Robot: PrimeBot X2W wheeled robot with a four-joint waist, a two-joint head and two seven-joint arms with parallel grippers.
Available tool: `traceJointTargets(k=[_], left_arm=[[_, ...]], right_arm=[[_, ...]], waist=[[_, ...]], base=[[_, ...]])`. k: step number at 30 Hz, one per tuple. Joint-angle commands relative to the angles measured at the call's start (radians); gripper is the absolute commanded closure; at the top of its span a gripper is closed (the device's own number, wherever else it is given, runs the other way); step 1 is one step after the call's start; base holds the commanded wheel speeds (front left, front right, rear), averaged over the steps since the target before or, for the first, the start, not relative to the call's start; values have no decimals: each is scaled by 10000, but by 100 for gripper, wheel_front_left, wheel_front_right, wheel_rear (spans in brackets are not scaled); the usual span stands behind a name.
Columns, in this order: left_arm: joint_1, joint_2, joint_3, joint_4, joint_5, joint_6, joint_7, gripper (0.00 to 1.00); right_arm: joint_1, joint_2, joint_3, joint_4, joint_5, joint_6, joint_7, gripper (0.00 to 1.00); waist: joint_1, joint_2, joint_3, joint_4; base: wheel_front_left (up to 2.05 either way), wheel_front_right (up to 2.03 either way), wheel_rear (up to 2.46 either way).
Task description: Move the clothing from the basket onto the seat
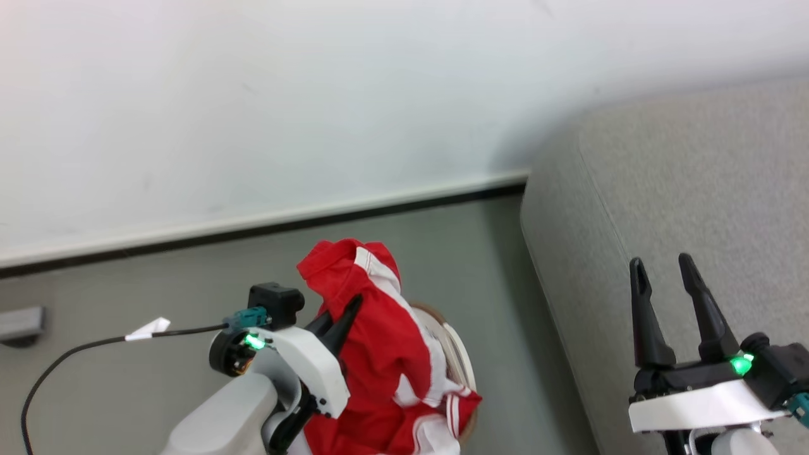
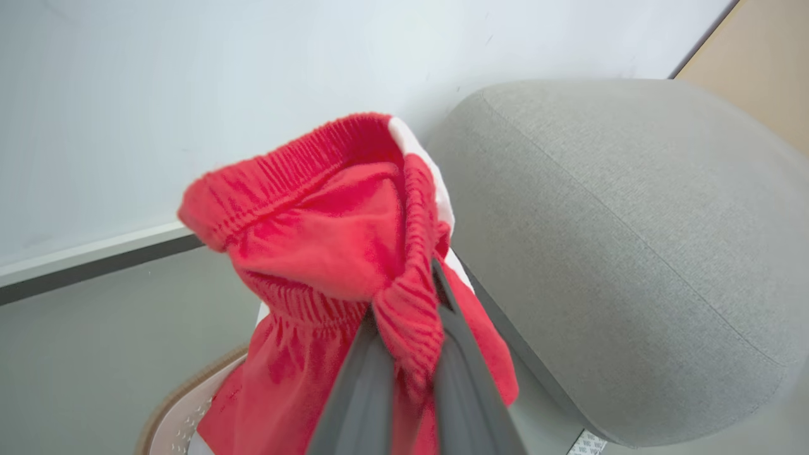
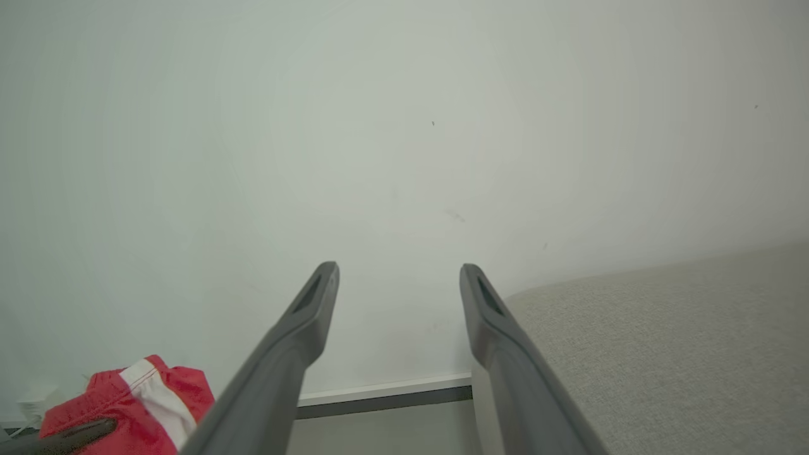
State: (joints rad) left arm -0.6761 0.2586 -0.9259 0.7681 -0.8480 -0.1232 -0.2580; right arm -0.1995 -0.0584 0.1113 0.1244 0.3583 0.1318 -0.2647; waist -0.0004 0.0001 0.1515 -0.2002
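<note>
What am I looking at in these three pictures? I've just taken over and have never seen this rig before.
It is a wheeled robot with two arms and three cameras. One camera looks down from its head and the other two sit on its wrists. The left gripper is shut on the red clothing, which hangs above the white basket on the floor. The right gripper is open and holds nothing, near the grey seat where the clothing goes.

My left end effector (image 2: 403, 297) rising from 6 o'clock, fingers pinched on the elastic waistband of the red clothing (image 2: 316, 246), brown basket (image 2: 180, 407) rim under it at 7 o'clock, grey seat (image 2: 619, 240) at 3 o'clock, white wall (image 2: 189, 76) at 11 o'clock
</note>
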Motion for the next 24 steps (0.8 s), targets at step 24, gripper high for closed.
traceJointTargets(k=[24], left_arm=[[307,1145,744,-4903,679,1591,342,100]], right_arm=[[664,-457,1482,254,491,-21,5,0]], waist=[[4,-1,-1723,1145]], base=[[0,0,0]])
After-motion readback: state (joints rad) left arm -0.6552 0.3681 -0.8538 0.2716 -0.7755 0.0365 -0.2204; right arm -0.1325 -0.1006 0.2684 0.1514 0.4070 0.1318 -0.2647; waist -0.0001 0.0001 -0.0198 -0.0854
